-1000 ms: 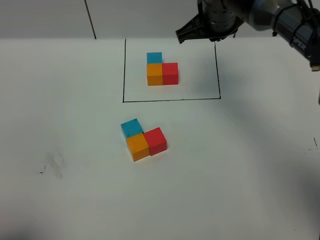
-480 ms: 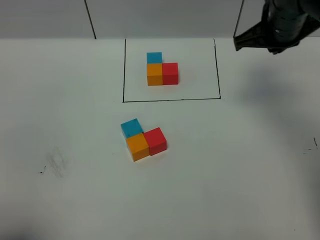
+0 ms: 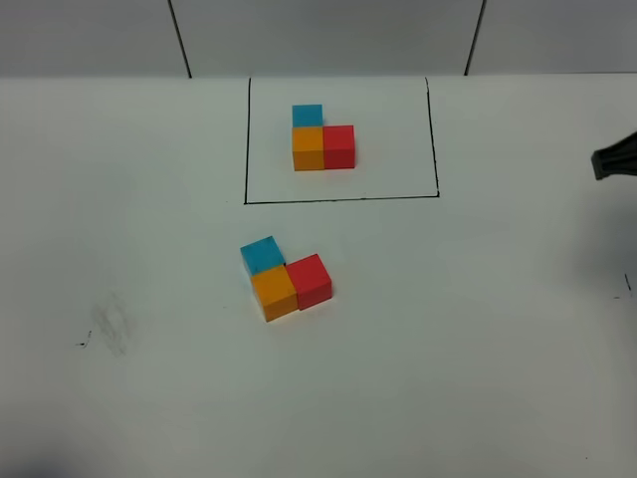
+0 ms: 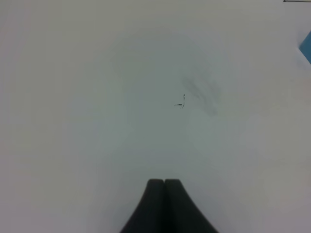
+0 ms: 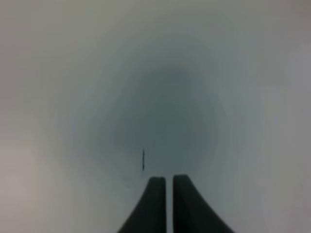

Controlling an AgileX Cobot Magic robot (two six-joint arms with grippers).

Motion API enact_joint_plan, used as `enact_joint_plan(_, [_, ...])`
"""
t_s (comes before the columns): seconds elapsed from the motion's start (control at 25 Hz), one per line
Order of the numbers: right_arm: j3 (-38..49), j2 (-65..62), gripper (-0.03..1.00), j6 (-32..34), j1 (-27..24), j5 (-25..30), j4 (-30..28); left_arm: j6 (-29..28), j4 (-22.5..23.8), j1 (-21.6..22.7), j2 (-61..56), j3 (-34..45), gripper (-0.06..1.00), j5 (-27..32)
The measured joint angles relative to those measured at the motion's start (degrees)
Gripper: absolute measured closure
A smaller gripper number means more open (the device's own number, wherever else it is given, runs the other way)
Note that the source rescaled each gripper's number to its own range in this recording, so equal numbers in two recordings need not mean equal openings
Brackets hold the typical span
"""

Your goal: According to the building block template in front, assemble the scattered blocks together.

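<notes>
Honestly, both sets of fingers look idle. The left gripper [image 4: 164,187] has its fingers pressed together with nothing between them, hanging over bare white counter [image 3: 478,339] near a faint smudge [image 4: 201,92]; it does not show in the high view at all. The right gripper [image 5: 165,187] has its fingers almost together, a thin slit between them, nothing held, over plain counter too — in the high view only a dark tip of it pokes in at the right edge, well apart from everything.

Out from there, the scattered blocks [image 3: 286,277] sit in the middle of the counter, blue, orange and red touching in an L. The building block template [image 3: 323,139] lies farther back inside its black rectangle [image 3: 338,199], the same L.

The assembled trio is turned a little compared with the template, so I'd judge the job done or nearly so. The risk now is small but real — an arm sweeping low back across the counter could clip the loose cubes and knock the L apart, since nothing appears to lock them. A nudge to square them up could do the same.
</notes>
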Motion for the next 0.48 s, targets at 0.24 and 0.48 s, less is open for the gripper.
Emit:
enact_joint_plan(0.24, [10.92, -12.63, 0.96, -1.88, -0.13, -1.15, 1.42, 0.0, 0.0, 0.0, 0.0, 0.0, 0.94, 0.0])
enact_joint_plan(0.48, [20.59, -25.24, 0.97, -1.95, -0.13, -1.03, 2.75, 0.0, 0.0, 0.0, 0.0, 0.0, 0.94, 0.0])
